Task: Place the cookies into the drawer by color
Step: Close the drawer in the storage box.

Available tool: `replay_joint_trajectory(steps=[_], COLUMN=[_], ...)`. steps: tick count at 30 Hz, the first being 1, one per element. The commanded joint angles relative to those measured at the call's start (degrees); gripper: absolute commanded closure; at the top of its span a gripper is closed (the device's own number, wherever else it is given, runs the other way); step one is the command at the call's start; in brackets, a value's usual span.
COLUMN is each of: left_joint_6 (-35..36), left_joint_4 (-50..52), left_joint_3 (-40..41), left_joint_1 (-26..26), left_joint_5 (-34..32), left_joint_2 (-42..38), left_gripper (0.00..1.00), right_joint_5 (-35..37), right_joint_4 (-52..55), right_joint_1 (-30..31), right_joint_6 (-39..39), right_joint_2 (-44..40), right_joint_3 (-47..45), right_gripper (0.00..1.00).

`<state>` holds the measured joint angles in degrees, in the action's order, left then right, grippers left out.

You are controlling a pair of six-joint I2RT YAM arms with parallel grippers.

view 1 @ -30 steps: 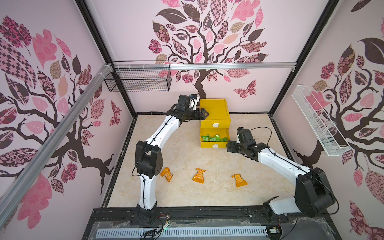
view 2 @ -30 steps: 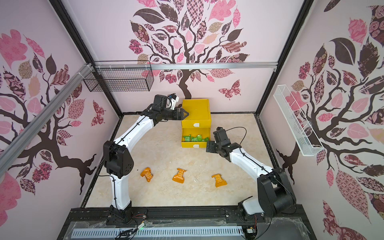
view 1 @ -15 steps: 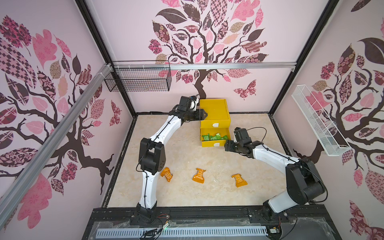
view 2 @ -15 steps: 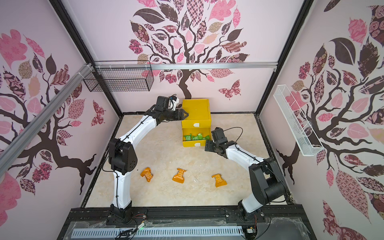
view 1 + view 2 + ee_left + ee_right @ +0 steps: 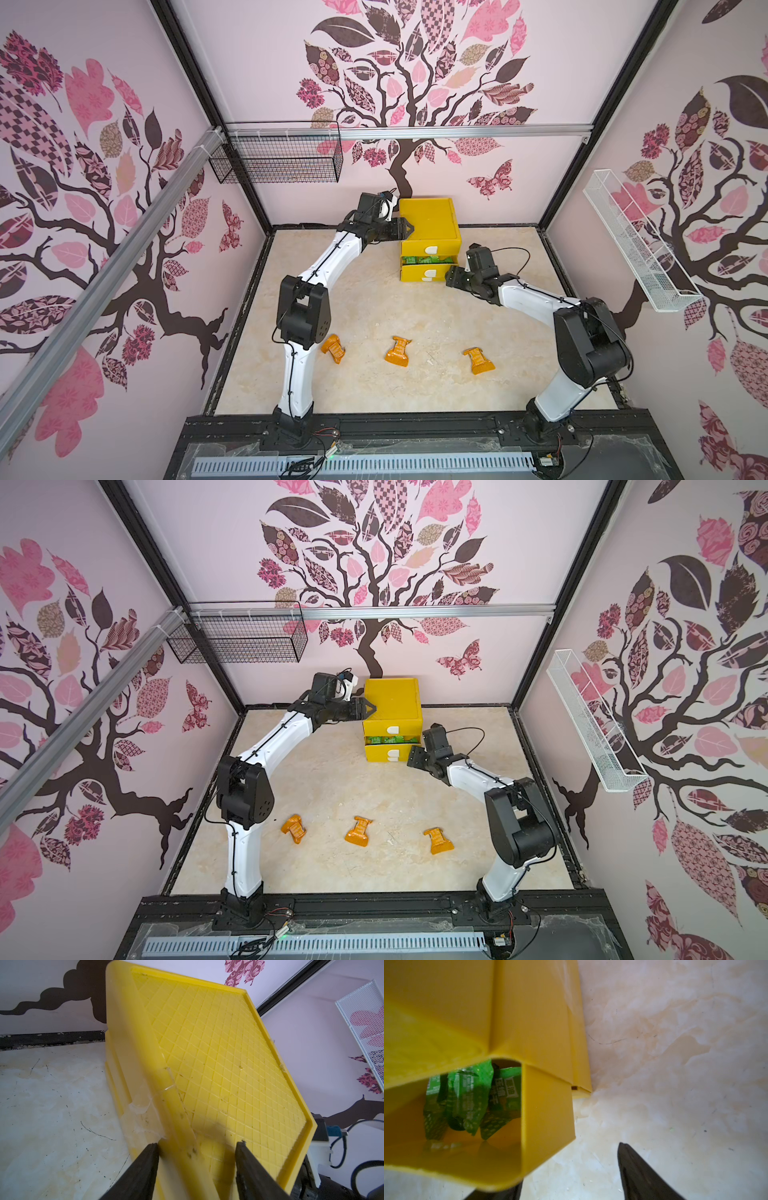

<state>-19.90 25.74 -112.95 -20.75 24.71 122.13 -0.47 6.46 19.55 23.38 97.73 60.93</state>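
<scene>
The yellow drawer (image 5: 430, 220) (image 5: 392, 700) cabinet stands at the back wall. Its middle drawer is pulled out a little, with green cookies (image 5: 428, 260) (image 5: 390, 740) (image 5: 471, 1097) lying inside. Three orange cookies (image 5: 333, 348) (image 5: 398, 352) (image 5: 478, 360) lie on the floor near the front. My left gripper (image 5: 409, 227) (image 5: 197, 1144) is open and straddles the raised rim at the cabinet's top left edge. One finger rests against the side and the other stands over the gridded top. My right gripper (image 5: 449, 276) (image 5: 571, 1159) is open at the middle drawer's front right corner, which hides one finger.
A black wire basket (image 5: 282, 160) hangs on the back wall at the left. A white mesh basket (image 5: 636, 245) hangs on the right wall. The beige floor (image 5: 374, 307) lies between the cabinet and the orange cookies. Black frame posts stand in the back corners.
The left jaws have narrowed around the cabinet's top edge. The right gripper has moved in towards the cabinet, and the middle drawer has slid partly in, showing less of the green cookies.
</scene>
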Motion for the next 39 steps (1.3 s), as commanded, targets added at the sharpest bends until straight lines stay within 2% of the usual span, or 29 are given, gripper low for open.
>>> replay_joint_trajectory(steps=[1, 6, 15, 21, 26, 30, 36, 39], left_joint_6=[1.2, 1.1, 0.9, 0.7, 0.4, -0.1, -0.2, -0.3], left_joint_4=[5.1, 4.8, 4.3, 4.1, 4.0, 3.7, 3.6, 3.4], left_joint_3=[3.1, 4.0, 4.8, 5.4, 5.4, 5.6, 6.0, 6.3], left_joint_1=[-0.2, -0.3, -0.3, -0.3, -0.2, -0.2, -0.3, -0.3], left_joint_5=[-1.0, -1.3, -1.4, -1.3, -1.2, -1.1, -1.1, -1.0], left_joint_2=[1.3, 1.1, 0.7, 0.5, 0.4, 0.1, -0.4, -0.6], left_gripper=[0.38, 0.36, 0.36, 0.36, 0.36, 0.36, 0.36, 0.36], right_joint_5=[0.2, -0.4, 0.1, -1.3, 1.1, 6.2, 11.6, 10.9], right_joint_4=[-5.1, -6.4, -7.1, -7.0, -9.5, -15.4, -21.1, -25.0], right_joint_1=[-0.7, -1.5, -1.5, -1.3, 1.5, 5.7, 9.7, 10.0], right_joint_6=[2.1, 2.6, 3.9, 4.5, 2.9, 0.3, -1.8, 1.2], right_joint_2=[3.1, 5.6, 7.4, 4.7, 0.6, -1.2, 2.6, 5.1], right_joint_3=[2.9, 5.3, 6.8, 4.0, -1.7, -6.8, -7.8, -8.2], right_gripper=[0.27, 0.36, 0.36, 0.37, 0.36, 0.35, 0.30, 0.29])
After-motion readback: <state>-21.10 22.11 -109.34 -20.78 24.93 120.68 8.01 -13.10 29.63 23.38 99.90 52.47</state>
